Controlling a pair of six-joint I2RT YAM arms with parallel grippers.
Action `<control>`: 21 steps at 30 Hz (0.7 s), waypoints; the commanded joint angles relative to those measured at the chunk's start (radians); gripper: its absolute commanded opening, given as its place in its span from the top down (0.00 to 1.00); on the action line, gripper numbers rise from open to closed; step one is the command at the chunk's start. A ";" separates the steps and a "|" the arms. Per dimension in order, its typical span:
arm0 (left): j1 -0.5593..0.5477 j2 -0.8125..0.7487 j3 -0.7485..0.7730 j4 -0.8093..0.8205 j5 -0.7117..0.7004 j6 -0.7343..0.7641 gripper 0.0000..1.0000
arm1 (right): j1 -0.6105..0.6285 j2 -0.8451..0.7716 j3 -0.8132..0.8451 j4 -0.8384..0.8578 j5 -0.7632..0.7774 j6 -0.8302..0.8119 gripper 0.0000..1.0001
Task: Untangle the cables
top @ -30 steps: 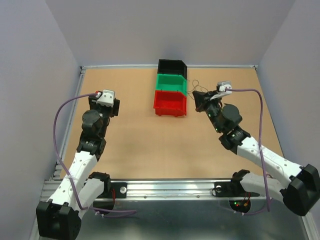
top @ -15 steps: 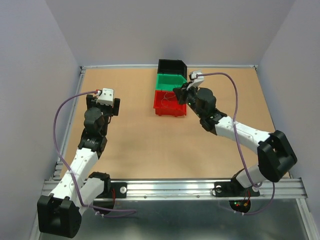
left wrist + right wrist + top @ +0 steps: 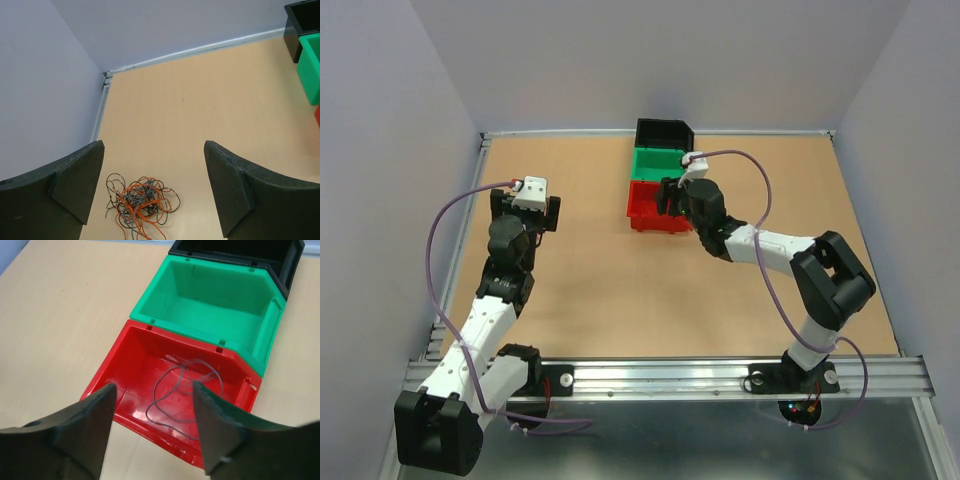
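The cables (image 3: 140, 205) are a small clump of thin orange, grey and dark wires on the table. The clump lies low between the fingers of my left gripper (image 3: 154, 187), nearer the left finger, and the jaws stand wide open around nothing. In the top view my left gripper (image 3: 526, 207) is at the table's left and hides the clump. One loose grey wire (image 3: 182, 390) lies curled on the floor of the red bin (image 3: 145, 347). My right gripper (image 3: 154, 390) hangs open above that bin (image 3: 650, 212), with nothing between its fingers.
A green bin (image 3: 660, 165) and a black bin (image 3: 663, 132) stand in a row behind the red one. The green bin (image 3: 215, 295) holds nothing that I can see. Walls close the table at the left, back and right.
My right arm has swung left from beside the bins to above the red bin and opened; the grey wire it carried now lies in the bin. My left gripper opened a little wider.
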 commanded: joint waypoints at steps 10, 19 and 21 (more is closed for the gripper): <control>0.001 0.091 0.192 -0.276 -0.019 0.118 0.01 | 0.004 -0.171 -0.131 0.100 0.016 0.042 0.15; 0.000 0.315 0.191 -0.427 -0.169 0.170 0.01 | 0.002 -0.350 -0.304 0.140 0.007 0.056 0.14; 0.000 0.373 0.178 -0.413 -0.244 0.178 0.01 | 0.004 -0.384 -0.321 0.149 0.000 0.055 0.13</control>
